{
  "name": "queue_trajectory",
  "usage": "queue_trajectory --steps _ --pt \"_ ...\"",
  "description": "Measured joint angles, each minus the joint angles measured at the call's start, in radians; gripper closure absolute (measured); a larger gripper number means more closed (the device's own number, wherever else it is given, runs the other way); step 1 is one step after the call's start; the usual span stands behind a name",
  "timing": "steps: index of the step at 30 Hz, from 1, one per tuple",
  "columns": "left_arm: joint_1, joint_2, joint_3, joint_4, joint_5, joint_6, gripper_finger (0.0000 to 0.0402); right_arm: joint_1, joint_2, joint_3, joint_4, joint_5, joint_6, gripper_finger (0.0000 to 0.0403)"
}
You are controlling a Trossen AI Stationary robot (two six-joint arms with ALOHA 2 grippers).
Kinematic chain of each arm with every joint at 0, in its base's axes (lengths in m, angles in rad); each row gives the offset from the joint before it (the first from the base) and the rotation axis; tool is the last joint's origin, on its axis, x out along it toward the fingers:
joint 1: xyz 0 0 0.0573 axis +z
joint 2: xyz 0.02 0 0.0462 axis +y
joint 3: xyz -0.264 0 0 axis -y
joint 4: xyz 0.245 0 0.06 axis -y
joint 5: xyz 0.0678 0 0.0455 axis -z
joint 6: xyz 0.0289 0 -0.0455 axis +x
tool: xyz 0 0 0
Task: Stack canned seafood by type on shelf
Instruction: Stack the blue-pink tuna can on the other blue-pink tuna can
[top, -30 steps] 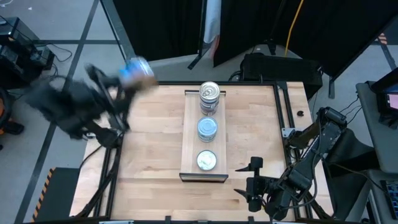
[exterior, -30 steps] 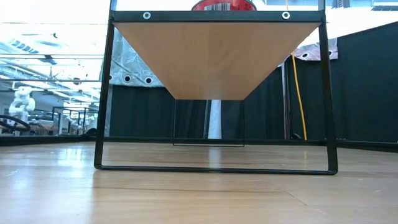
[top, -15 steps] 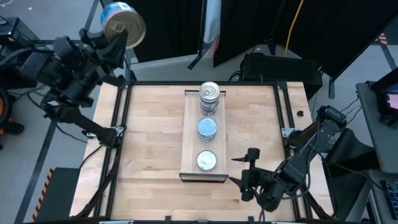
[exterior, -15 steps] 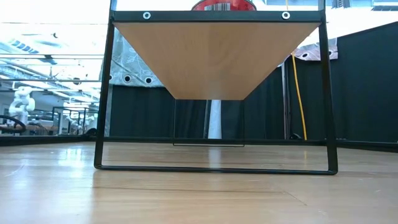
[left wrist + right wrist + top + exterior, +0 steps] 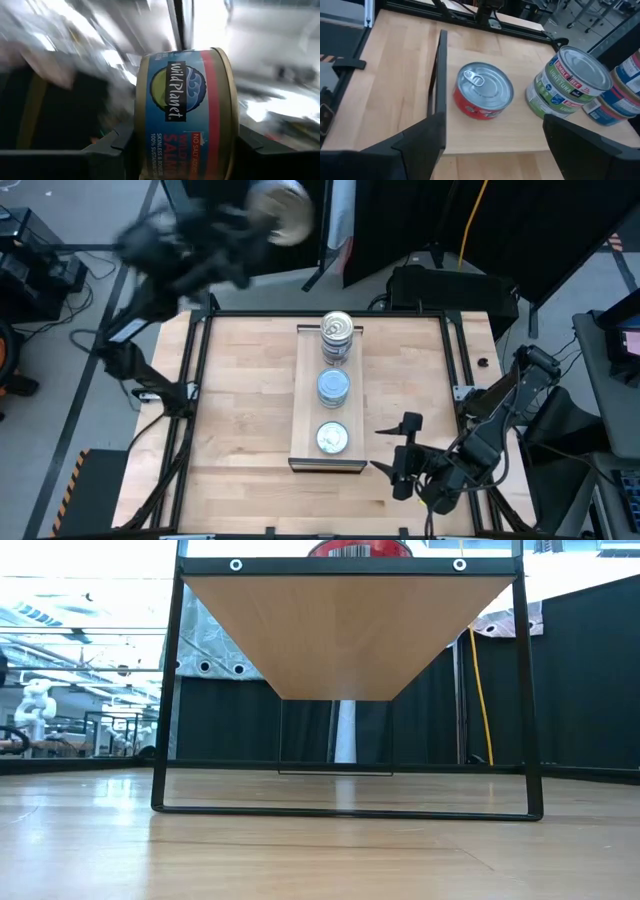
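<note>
I am raising my left arm high beyond the table's far-left corner, my left gripper (image 5: 262,220) clamped on a blue-labelled salmon can (image 5: 182,112). On the shelf (image 5: 304,395) are sitting two can stacks (image 5: 333,387) and a single red can in a row. My right gripper (image 5: 402,452) is hovering near the shelf's front end, fingers spread, holding nothing.

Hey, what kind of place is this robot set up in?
Probably a robotics lab or workshop, not a shop. The table sits in a black metal frame with dark curtains behind it, cables run over a bare grey floor, and an open hall with equipment shows beyond.
</note>
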Motion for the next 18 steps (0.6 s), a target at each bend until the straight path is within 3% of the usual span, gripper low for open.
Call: queue_trajectory --steps 4,9,15,18 --pt "0.109 0.072 -0.002 -0.154 0.316 -0.164 0.0212 0.019 0.000 0.000 -0.004 -0.003 0.011 0.0074" --pt "0.175 0.128 -0.002 -0.389 0.441 -0.165 0.0212 0.038 0.000 0.000 -0.010 -0.004 0.034 0.0074" --pt "0.241 0.201 -0.002 -0.547 0.681 -0.239 0.0205 0.051 0.000 0.000 -0.016 -0.052 0.086 0.0074" --pt "0.261 0.222 -0.002 -0.627 0.747 -0.242 0.0205 0.057 0.001 0.000 -0.016 -0.053 0.086 0.0074"
